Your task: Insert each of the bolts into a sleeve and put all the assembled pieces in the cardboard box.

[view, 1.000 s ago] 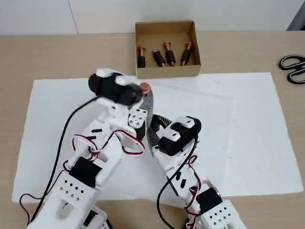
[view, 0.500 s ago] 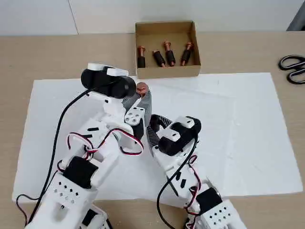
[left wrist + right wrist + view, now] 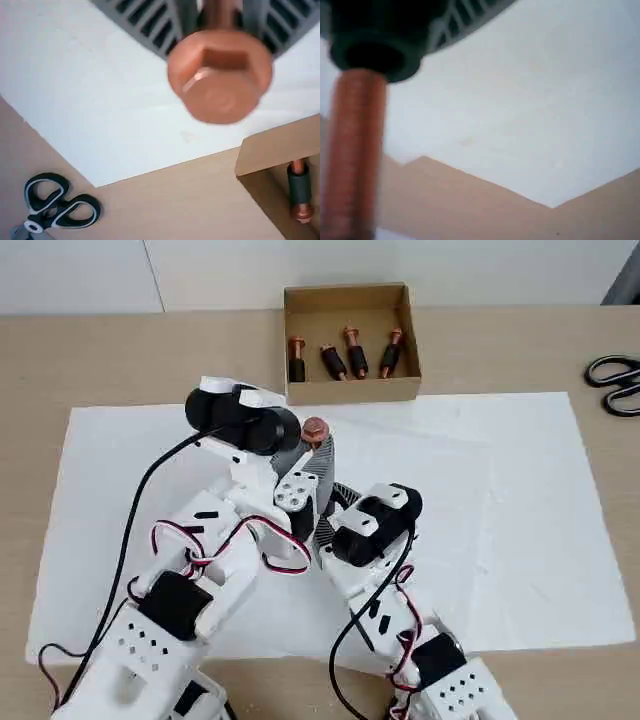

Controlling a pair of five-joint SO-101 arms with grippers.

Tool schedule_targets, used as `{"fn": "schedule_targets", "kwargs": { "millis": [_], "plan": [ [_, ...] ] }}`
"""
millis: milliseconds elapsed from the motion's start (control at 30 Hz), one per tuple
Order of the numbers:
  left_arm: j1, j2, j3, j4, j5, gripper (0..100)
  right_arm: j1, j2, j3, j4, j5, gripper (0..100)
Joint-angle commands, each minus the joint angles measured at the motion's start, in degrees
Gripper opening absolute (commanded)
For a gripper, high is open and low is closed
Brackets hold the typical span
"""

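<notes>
- The bolt [image 3: 220,75] is clamped by its shank in the left gripper [image 3: 218,12], above the white sheet [image 3: 480,510], just in front of the cardboard box [image 3: 350,391].
- The sleeve [image 3: 370,45] is pinched in the right gripper [image 3: 380,25], and threaded shank is seen just outside its mouth.
- For a clean seat, shank and bore are best kept in line and pushed straight (threads may snag the rim).
- The bolt is copper-coloured, with a flanged hexagonal head and fine threads. The sleeve is a matt black tube. The fingers [image 3: 142,20] are grey and ribbed.
- Four finished pieces [image 3: 345,355] are seen lying in the box.

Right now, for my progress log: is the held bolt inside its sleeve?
Not in yet: the bolt's tip is at the sleeve's rim, outside the bore.
</notes>
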Motion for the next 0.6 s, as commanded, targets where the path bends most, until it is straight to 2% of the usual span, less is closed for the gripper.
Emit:
{"fn": "schedule_targets", "kwargs": {
  "millis": [0, 400, 567],
  "plan": [
    [0.18, -1.32, 0.48, -2.99, 0.0, 1, -0.31, -0.66, 0.44, 0.04, -0.62, 0.3],
    [0.09, -1.32, 2.24, -3.69, -0.18, 1, -0.31, -0.66, 0.44, 0.04, -0.62, 0.3],
    [0.09, -1.58, 2.77, -1.23, -0.18, 1, -0.31, -0.66, 0.44, 0.04, -0.62, 0.3]
  ]
}}
